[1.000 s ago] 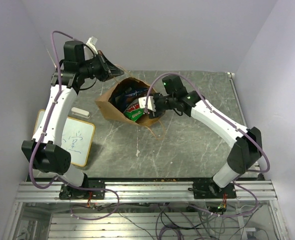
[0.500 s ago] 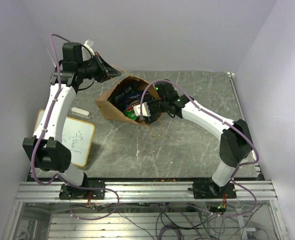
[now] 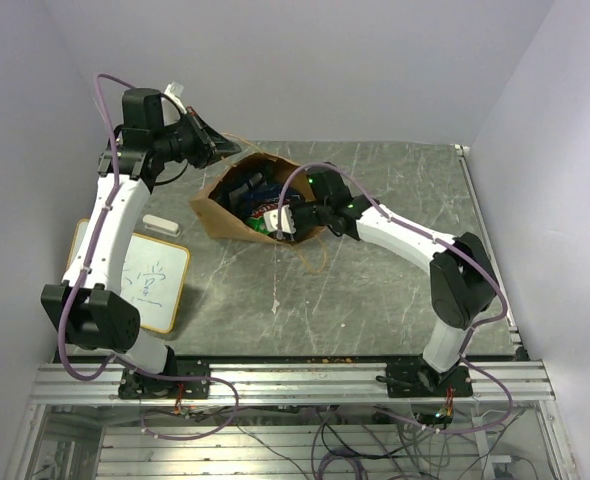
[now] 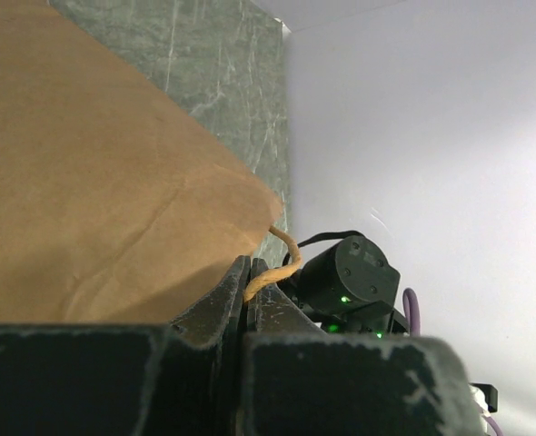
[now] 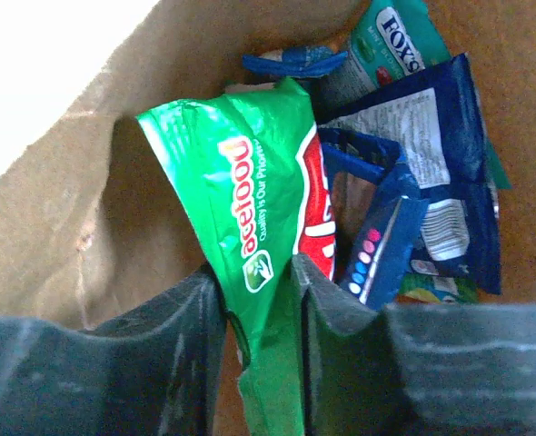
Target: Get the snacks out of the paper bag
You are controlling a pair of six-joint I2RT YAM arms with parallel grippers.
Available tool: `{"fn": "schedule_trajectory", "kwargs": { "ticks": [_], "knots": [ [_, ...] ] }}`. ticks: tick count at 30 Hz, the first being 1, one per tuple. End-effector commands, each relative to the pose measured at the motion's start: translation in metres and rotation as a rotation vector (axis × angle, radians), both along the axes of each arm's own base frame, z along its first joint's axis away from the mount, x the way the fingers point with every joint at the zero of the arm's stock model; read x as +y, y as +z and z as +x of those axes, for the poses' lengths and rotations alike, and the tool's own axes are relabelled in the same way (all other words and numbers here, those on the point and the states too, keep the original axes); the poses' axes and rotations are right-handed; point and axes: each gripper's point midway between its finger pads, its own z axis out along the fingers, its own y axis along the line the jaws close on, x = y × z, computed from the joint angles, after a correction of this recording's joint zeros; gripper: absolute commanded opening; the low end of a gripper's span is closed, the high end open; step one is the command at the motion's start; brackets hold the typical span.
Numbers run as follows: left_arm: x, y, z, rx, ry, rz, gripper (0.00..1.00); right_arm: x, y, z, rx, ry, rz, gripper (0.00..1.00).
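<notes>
The brown paper bag (image 3: 213, 214) lies tilted on the table with its mouth open upward. My left gripper (image 3: 231, 147) is shut on its string handle (image 4: 282, 258) at the bag's upper rim (image 4: 86, 182). My right gripper (image 3: 276, 218) is inside the bag's mouth, its jaws closing on the edge of the green-white packet with the red logo (image 5: 241, 182). Behind that lie blue packets (image 5: 431, 154), another small blue one (image 5: 291, 61) and a teal packet (image 5: 386, 36). The bag's inner wall (image 5: 59, 236) is close on the left.
A small whiteboard with writing (image 3: 151, 284) lies at the table's left edge, with a white eraser (image 3: 161, 224) just behind it. The bag's second string handle (image 3: 315, 262) trails on the table in front of the bag. White walls enclose the table.
My right arm has pushed left and deeper into the bag's mouth, onto the green packet. My left gripper has held the handle almost in place.
</notes>
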Motion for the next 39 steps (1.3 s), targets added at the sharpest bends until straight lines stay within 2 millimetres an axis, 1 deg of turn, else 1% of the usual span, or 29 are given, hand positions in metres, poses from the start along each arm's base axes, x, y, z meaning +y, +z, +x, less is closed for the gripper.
{"fn": "schedule_trajectory", "kwargs": {
  "ticks": [1, 5, 8, 9, 11, 13, 15, 18, 20, 24, 28, 32, 36, 39],
  "knots": [
    [0.0, 0.018, -0.011, -0.046, 0.012, 0.003, 0.07, 0.017, 0.015, 0.003, 0.016, 0.025, 0.095, 0.27],
    [0.002, 0.016, -0.015, -0.041, 0.006, 0.024, 0.07, 0.022, 0.024, 0.004, 0.018, 0.047, 0.132, 0.14],
    [0.001, 0.011, -0.016, -0.027, -0.005, 0.029, 0.07, 0.016, 0.031, 0.008, 0.016, 0.02, 0.162, 0.02],
    [0.0, 0.01, -0.015, -0.025, -0.011, 0.027, 0.07, 0.015, 0.032, 0.009, 0.017, 0.012, 0.169, 0.0],
    [-0.002, 0.009, -0.014, -0.024, -0.021, 0.023, 0.07, 0.011, 0.034, 0.011, 0.01, -0.005, 0.17, 0.0],
    [-0.002, 0.01, -0.012, -0.028, -0.027, 0.028, 0.07, 0.011, 0.04, 0.012, 0.007, -0.015, 0.186, 0.0],
    [-0.002, 0.009, -0.011, -0.031, -0.032, 0.036, 0.07, 0.012, 0.049, 0.013, 0.009, -0.032, 0.212, 0.0],
    [-0.003, 0.006, -0.01, -0.03, -0.045, 0.034, 0.07, 0.011, 0.057, 0.017, 0.01, -0.063, 0.231, 0.0],
    [-0.005, 0.006, -0.011, -0.031, -0.055, 0.031, 0.07, 0.01, 0.065, 0.022, 0.001, -0.093, 0.242, 0.0],
    [-0.004, 0.008, -0.012, -0.048, -0.063, 0.045, 0.07, 0.01, 0.083, 0.032, -0.003, -0.146, 0.26, 0.0],
    [-0.003, 0.009, -0.013, -0.061, -0.077, 0.061, 0.07, 0.014, 0.096, 0.034, 0.031, -0.166, 0.282, 0.0],
    [-0.001, 0.008, -0.014, -0.064, -0.085, 0.072, 0.07, 0.013, 0.122, 0.031, 0.056, -0.195, 0.353, 0.0],
    [0.002, 0.005, -0.014, -0.06, -0.083, 0.088, 0.07, 0.007, 0.148, 0.025, 0.057, -0.23, 0.414, 0.0],
    [0.0, 0.006, -0.012, -0.054, -0.084, 0.059, 0.07, 0.002, 0.163, 0.022, 0.081, -0.265, 0.453, 0.0]
  ]
}}
